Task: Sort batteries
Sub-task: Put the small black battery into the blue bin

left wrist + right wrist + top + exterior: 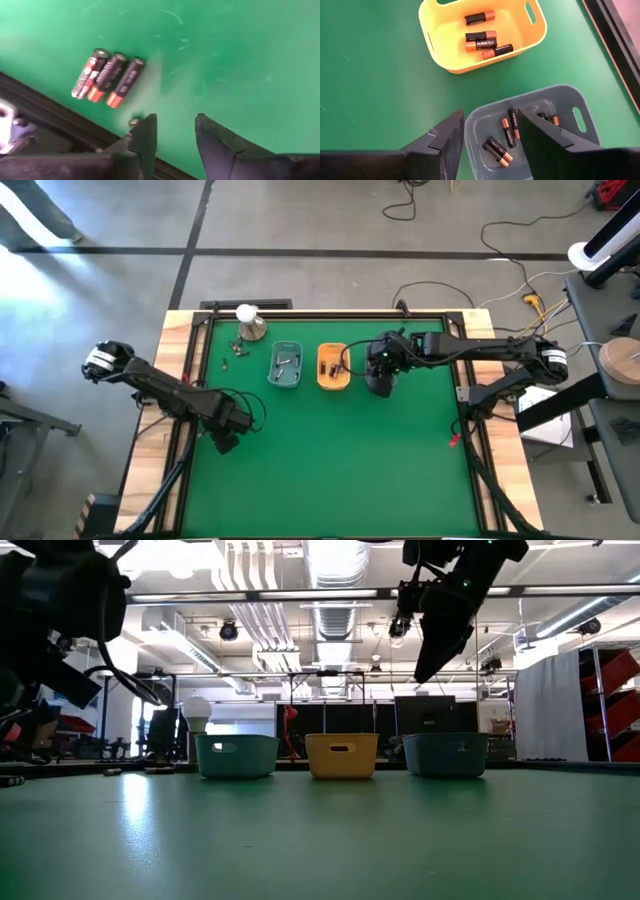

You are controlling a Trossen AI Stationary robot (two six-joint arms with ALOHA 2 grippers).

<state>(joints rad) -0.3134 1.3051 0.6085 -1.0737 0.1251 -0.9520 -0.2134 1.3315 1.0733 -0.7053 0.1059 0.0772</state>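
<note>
Right wrist view: right claw hung apart, empty, over grey tray; left claw apart near three batteries at its 10 o'clock; pickup looked next.

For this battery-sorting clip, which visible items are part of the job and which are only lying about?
Part of the job:
- loose batteries on the mat
- yellow tray holding four batteries
- grey-blue tray under the right gripper, batteries inside
- teal tray
- left gripper, open above the mat

Lying about:
- metal dome with white ball
- cables on the floor
</note>
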